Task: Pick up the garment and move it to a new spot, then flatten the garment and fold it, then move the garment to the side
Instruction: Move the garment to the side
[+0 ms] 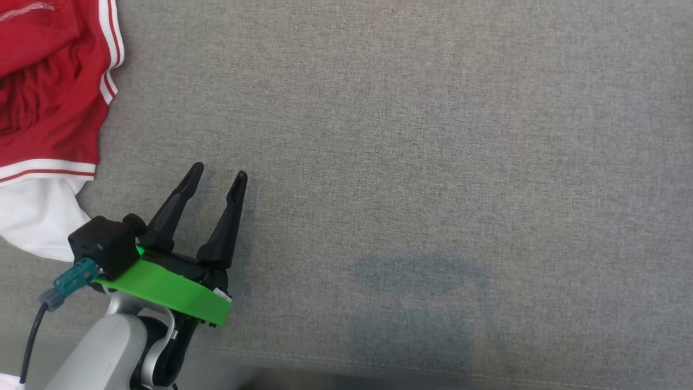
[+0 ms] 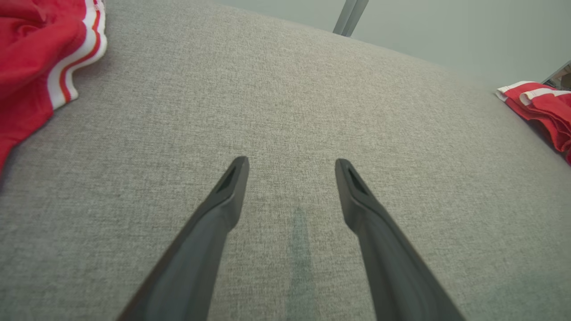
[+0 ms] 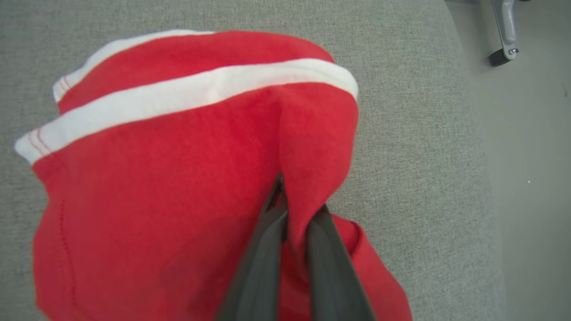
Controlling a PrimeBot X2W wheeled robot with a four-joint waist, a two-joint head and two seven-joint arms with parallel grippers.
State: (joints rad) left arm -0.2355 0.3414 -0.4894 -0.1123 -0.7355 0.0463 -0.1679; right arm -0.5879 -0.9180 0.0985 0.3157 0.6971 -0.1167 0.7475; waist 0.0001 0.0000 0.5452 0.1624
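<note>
Fabric caught in a tight pinch: the right gripper [image 3: 299,194] is clenched on a raised fold of the red garment [image 3: 178,169], whose white band runs across its far side. The garment lies bunched on the grey upholstered surface [image 3: 401,133], near the edge bordering the pale floor [image 3: 526,156], where a wheeled metal leg [image 3: 504,31] stands. At the near left, the left gripper [image 1: 220,170] hovers with its fingers spread and nothing between them, over bare grey cloth. A heap of red-and-white clothing [image 1: 48,81] sits at the far left, apart from those fingertips. More red cloth [image 2: 542,104] lies at the surface's right edge; whether it belongs to the held garment cannot be told.
</note>
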